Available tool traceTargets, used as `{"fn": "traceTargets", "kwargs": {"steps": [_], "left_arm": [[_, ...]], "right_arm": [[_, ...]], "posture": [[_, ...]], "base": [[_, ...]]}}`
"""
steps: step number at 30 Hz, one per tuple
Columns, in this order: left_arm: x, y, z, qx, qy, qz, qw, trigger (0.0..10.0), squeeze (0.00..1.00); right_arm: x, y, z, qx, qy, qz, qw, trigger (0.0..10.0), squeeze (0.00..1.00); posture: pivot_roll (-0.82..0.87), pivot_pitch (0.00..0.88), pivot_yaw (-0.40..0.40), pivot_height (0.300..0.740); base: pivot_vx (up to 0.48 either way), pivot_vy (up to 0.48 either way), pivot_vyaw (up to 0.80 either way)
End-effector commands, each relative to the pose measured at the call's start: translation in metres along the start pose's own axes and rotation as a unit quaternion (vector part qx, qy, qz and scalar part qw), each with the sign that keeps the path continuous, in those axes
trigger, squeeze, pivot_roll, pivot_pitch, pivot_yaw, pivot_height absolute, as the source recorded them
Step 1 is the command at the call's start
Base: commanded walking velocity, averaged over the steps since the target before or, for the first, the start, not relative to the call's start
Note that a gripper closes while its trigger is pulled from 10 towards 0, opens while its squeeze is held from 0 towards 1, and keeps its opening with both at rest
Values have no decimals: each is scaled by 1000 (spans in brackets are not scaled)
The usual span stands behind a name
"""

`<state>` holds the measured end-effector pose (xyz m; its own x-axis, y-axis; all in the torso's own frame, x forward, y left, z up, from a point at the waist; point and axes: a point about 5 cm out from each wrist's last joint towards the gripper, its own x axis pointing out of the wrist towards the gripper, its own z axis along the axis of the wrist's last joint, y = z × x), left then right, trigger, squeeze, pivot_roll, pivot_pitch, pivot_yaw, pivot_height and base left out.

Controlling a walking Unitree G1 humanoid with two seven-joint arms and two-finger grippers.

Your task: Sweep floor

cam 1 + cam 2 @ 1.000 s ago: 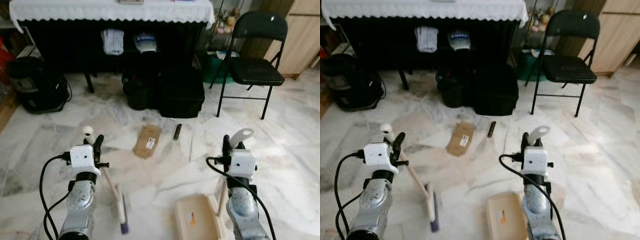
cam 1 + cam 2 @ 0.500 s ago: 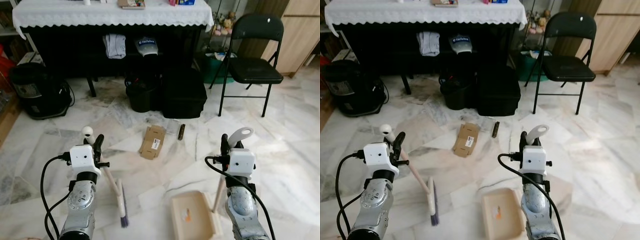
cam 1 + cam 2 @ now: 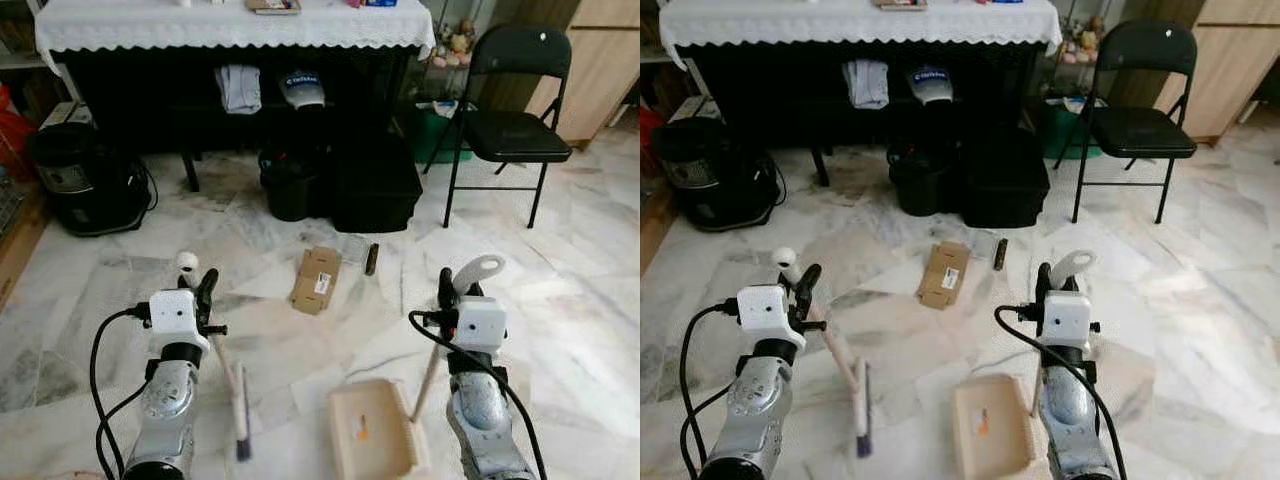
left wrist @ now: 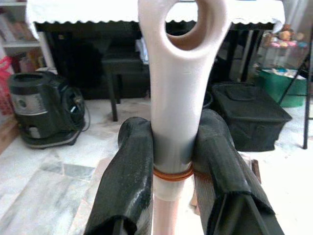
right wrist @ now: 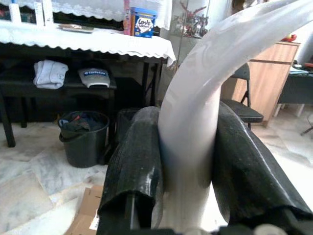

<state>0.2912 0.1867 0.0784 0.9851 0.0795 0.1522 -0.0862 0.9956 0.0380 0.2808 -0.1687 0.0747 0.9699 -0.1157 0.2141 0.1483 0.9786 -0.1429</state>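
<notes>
My left gripper is shut on the white top of a broom handle; the broom's head rests on the marble floor below it. On the other side, my right gripper is shut on the curved white handle of a beige dustpan, whose pan lies flat on the floor between my arms. A flattened cardboard box and a small dark stick-like object lie on the floor ahead of me.
A table with a white cloth stands ahead, with a black bucket and a black case under it. A black vacuum cleaner sits at the left, a black folding chair at the right.
The whole view has shifted, so the camera has moved; the cardboard sits a little to the right in the picture. Both grippers keep their hold on broom and dustpan.
</notes>
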Motion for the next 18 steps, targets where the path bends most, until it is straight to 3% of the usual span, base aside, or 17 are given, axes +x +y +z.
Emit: {"fn": "traceTargets", "kwargs": {"steps": [1, 6, 18], "left_arm": [[3, -4, 7, -1, -18, -6, 1000, 10000, 16], [3, -3, 5, -5, -10, -6, 1000, 10000, 27], [2, -4, 4, -8, -8, -7, 1000, 10000, 35]], "right_arm": [[2, -6, 3, -9, -13, -2, 1000, 10000, 0], [2, -5, 3, -9, -12, -2, 1000, 10000, 0], [2, -5, 4, -8, -12, -1, 1000, 10000, 0]], "posture": [[-31, 80, -36, 740], [-33, 83, -36, 740], [-32, 90, -39, 740]], "base": [[0, 0, 0], [0, 0, 0], [342, 0, 0]]}}
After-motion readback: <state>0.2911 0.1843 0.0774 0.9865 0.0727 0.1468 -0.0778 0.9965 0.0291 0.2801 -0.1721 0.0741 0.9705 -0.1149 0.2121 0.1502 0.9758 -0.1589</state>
